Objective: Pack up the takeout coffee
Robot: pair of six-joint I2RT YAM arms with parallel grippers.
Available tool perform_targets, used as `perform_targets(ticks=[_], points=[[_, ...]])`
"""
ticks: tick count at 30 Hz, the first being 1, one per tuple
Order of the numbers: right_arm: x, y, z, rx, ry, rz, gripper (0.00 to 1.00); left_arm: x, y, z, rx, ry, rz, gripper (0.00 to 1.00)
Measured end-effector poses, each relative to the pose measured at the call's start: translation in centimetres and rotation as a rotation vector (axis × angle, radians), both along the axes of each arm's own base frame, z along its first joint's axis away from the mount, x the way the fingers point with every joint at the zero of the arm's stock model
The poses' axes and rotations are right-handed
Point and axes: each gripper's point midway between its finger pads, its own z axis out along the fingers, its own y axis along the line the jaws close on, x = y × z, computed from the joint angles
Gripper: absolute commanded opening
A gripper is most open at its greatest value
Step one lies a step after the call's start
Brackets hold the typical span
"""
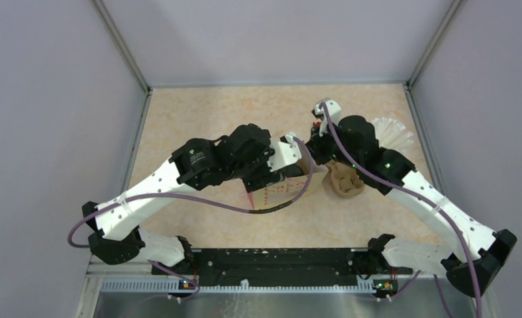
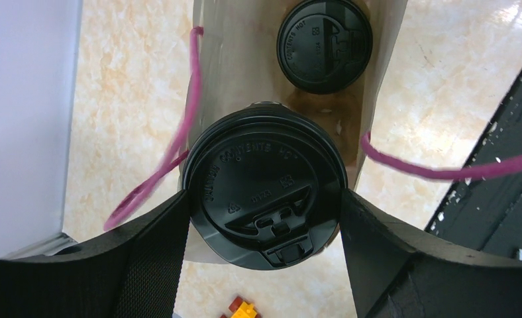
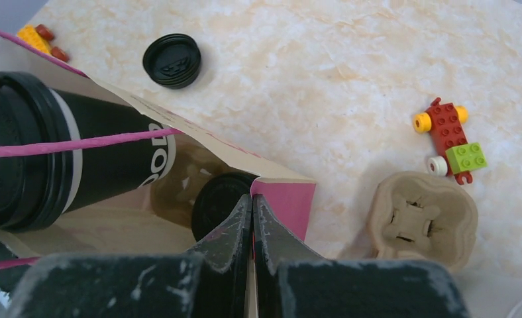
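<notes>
One takeout coffee cup [image 2: 265, 189], black with a black lid, sits between the fingers of my left gripper [image 2: 263, 197], which press on both its sides. In the right wrist view this cup [image 3: 99, 159] reaches past the rim into a paper bag [image 3: 288, 205], pink outside and beige inside. The lid of a second takeout coffee cup [image 2: 324, 43] shows deeper in the bag, and again in the right wrist view [image 3: 215, 199]. My right gripper [image 3: 252, 199] is shut on the bag's top edge. From above, both wrists meet over the bag [image 1: 275, 194].
A brown pulp cup carrier [image 3: 422, 218] lies right of the bag, also seen from above [image 1: 344, 180]. A loose black lid [image 3: 172, 61] and a toy brick car [image 3: 450, 139] lie on the table. A cup of white straws [image 1: 392, 132] stands far right. The bag's purple handles [image 2: 185, 126] hang loose.
</notes>
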Motion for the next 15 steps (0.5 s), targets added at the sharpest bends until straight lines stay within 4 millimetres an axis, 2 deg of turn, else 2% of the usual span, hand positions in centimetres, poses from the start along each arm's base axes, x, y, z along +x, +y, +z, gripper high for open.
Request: perform_targets(ticks=[4, 15], points=[[-1.5, -0.1, 0.1, 0.021, -0.030, 0.022, 0.00, -0.7, 0.2, -0.1, -0.009, 0.025, -0.017, 0.64], [-1.4, -1.0, 0.4, 0.035, -0.048, -0.036, 0.00, -3.2, -0.4, -0.7, -0.035, 0.122, -0.083, 0.62]])
